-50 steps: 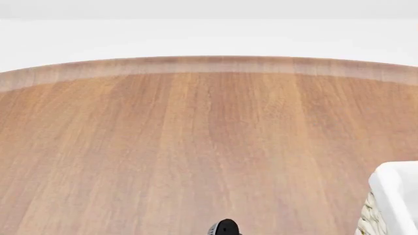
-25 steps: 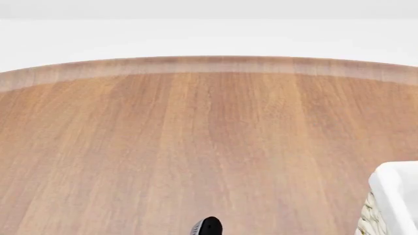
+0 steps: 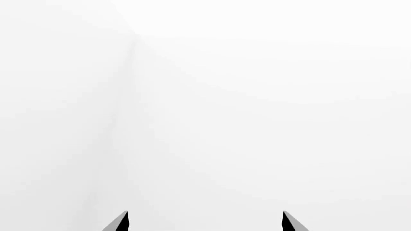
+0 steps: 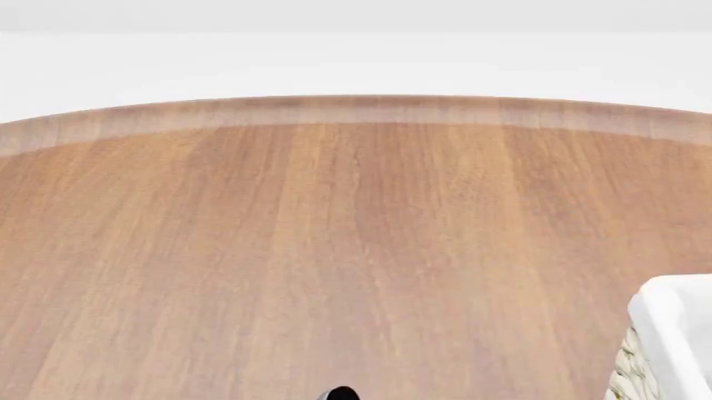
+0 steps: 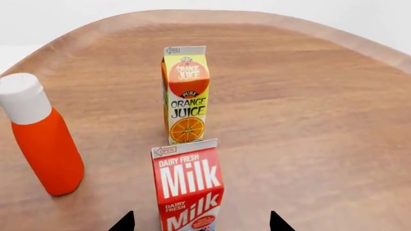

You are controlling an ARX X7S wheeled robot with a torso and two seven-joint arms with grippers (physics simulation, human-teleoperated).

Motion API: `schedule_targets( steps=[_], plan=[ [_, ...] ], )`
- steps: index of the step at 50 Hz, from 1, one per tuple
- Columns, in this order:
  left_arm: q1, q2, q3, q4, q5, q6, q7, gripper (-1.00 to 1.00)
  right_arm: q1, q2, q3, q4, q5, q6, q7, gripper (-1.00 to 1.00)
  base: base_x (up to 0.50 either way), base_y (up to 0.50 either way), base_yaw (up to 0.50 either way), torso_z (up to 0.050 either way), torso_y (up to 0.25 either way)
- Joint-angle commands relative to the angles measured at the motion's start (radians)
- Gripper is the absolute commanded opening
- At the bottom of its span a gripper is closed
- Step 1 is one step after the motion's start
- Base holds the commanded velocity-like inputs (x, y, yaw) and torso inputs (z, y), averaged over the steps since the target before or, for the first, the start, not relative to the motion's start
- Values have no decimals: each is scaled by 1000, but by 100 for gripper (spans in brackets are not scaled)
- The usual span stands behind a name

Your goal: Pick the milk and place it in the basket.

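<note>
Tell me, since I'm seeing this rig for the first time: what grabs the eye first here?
In the right wrist view, the red milk stands upright nearest the camera, between the right gripper's open fingers. The orange juice carton stands behind it, an orange bottle off to one side. The head view shows mostly bare wooden table and the basket's corner.

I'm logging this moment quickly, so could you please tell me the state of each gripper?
Left gripper: open, holding nothing.
Right gripper: open, its tips either side of the red-topped gable-top milk carton, not shut on it.
</note>
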Motion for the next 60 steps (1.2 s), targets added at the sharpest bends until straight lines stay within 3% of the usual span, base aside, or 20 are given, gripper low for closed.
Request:
schedule_targets(
  steps=[1, 18, 60],
  plan=[
    [2, 18, -22, 0, 18, 1, 24, 100, -2, -29, 25, 11, -7, -1, -18, 100, 0, 0, 0, 0, 0],
    [1, 16, -25, -2, 15, 1, 21, 100, 19, -40, 20, 23, 5, 22, -26, 100, 0, 0, 0, 0, 0],
    [7, 9, -34, -7, -2, 11, 15, 100, 149, -216, -69, 392, -9, -51, -241, 100, 0, 0, 0, 0, 0]
  ],
)
